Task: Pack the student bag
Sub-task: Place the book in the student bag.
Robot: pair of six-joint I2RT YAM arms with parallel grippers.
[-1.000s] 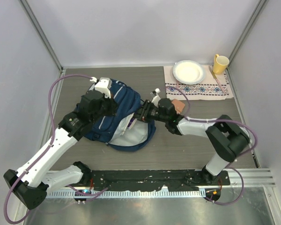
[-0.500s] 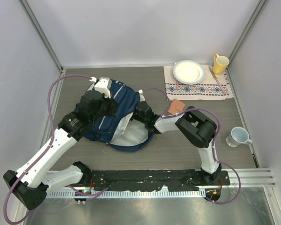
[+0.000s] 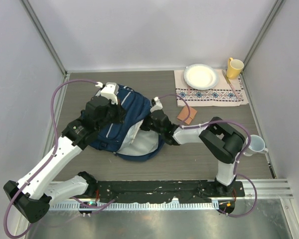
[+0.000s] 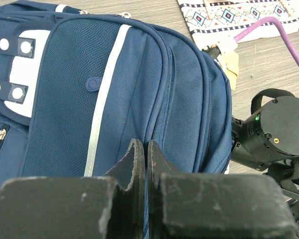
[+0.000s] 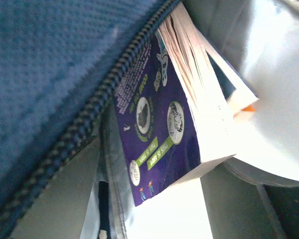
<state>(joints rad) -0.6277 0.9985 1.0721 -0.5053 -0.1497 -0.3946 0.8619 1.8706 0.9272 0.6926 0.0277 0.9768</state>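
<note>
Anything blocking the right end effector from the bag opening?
Nothing visible. The right end effector sits at the student bag's open mouth; its wrist view looks past the zip straight onto a purple book inside.

Dark wood-grain table [image 3: 139, 79], grey walls around. Far right corner: embroidered cloth [image 3: 217, 94] with a geometric pattern, laid flat, also visible at the top edge of the left wrist view [image 4: 224, 15]. White plate [image 3: 201, 76] on the cloth's left half. Yellow mug [image 3: 234, 67] upright at the cloth's back right corner, handle to the left. Thin pinkish stick [image 3: 232, 87] on the cloth's right part, type unclear. Brown flat card [image 3: 186, 115] just off the cloth's near left corner. Pale cup [image 3: 256, 144] at the right table edge, partly hidden.
</note>
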